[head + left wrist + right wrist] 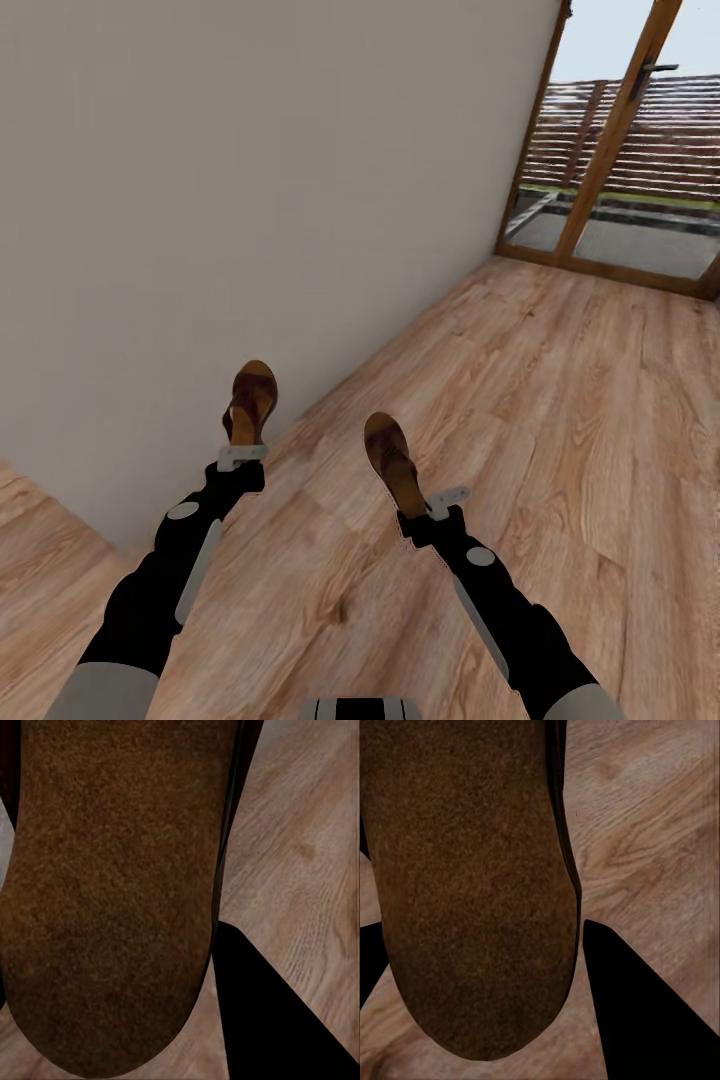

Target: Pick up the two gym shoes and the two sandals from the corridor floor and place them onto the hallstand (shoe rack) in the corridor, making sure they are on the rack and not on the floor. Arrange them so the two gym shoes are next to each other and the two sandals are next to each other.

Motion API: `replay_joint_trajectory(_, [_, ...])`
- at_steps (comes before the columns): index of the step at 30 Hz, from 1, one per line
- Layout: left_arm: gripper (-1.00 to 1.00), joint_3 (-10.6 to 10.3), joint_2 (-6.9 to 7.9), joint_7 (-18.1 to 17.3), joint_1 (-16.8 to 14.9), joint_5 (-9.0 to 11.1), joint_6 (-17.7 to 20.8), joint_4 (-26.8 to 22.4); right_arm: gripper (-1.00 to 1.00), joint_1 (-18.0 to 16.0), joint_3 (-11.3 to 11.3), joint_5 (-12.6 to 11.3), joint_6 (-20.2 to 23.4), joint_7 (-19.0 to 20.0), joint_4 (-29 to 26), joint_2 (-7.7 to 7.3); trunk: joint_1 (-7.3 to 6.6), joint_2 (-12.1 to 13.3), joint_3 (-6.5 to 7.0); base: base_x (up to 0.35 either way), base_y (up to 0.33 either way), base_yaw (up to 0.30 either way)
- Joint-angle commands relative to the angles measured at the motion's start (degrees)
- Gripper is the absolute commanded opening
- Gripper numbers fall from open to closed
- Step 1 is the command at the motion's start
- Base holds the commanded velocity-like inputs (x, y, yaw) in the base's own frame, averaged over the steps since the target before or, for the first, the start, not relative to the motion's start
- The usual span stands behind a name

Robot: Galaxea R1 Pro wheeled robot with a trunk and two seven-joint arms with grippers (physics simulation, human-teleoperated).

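Left gripper clamped on sandal; right gripper apparently clamps second sandal, 5 o'clock. Carry step; next: face hallstand, set pair adjacent.

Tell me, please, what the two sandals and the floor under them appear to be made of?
The left sandal and right sandal look like dark brown leather, though a render cannot confirm it. Their insoles appear matte and suede-like, with a fine grainy nap and no shine. The floor looks like light brown wood or wood-look laminate planks, with grain lines, knots and a faint satin sheen.
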Motion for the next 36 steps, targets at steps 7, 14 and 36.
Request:
replay_joint_trajectory(7, [-1.0, 0.0, 0.04, -0.1, 0.0, 0.2, 0.4, -0.1, -1.0, 0.0, 0.0, -0.2, 0.3, -0.1, -0.1, 0.01, 0.02, 0.0, 0.28, 0.343, -0.029, -0.279])
replay_joint_trajectory(14, [-1.0, 0.0, 0.04, -0.1, 0.0, 0.2, 0.4, -0.1, -1.0, 0.0, 0.0, -0.2, 0.3, -0.1, -0.1, 0.01, 0.02, 0.0, 0.64, 0.305, -0.141, -0.274])
replay_joint_trajectory(36, [-1.0, 0.0, 0.04, -0.1, 0.0, 0.2, 0.4, -0.1, -1.0, 0.0, 0.0, -0.2, 0.3, -0.1, -0.1, 0.01, 0.02, 0.0, 1.78, 0.301, -0.088, -0.27])
